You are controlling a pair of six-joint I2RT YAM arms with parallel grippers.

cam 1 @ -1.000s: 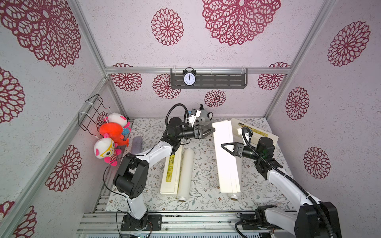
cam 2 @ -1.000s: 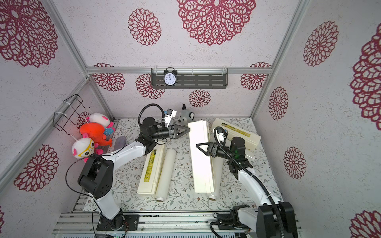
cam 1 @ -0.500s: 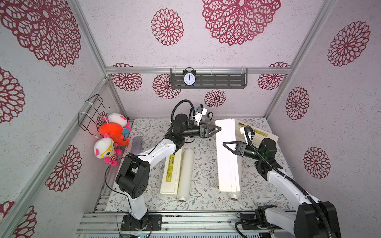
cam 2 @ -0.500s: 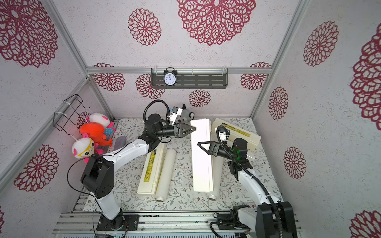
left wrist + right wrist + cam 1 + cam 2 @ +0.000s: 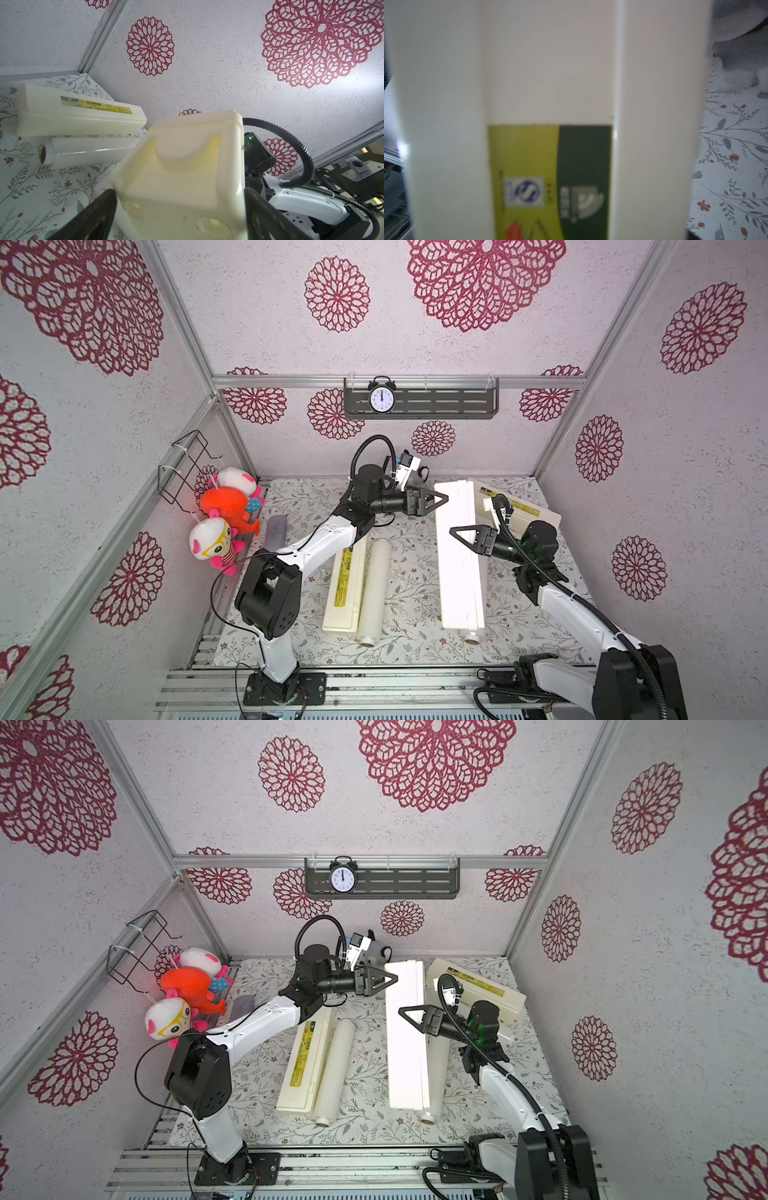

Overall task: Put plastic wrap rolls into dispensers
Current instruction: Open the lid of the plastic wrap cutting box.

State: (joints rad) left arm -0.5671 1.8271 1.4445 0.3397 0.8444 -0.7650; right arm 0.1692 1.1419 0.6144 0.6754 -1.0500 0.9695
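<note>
Nearest me at lower centre a roll [image 5: 374,589] lies beside the closed dispenser [image 5: 345,585]; beyond, the dispenser held in the air on edge, plain white in both top views yet showing its label [image 5: 550,176] in the right wrist view, has my right claw [image 5: 455,531] gripping it, and my left claw [image 5: 442,499] spread wide astride its far end.

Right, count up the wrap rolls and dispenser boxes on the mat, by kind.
Long cream-white plastic dispenser boxes: 3
Glossy translucent-white plastic wrap rolls in view: 3
Total: 6
</note>
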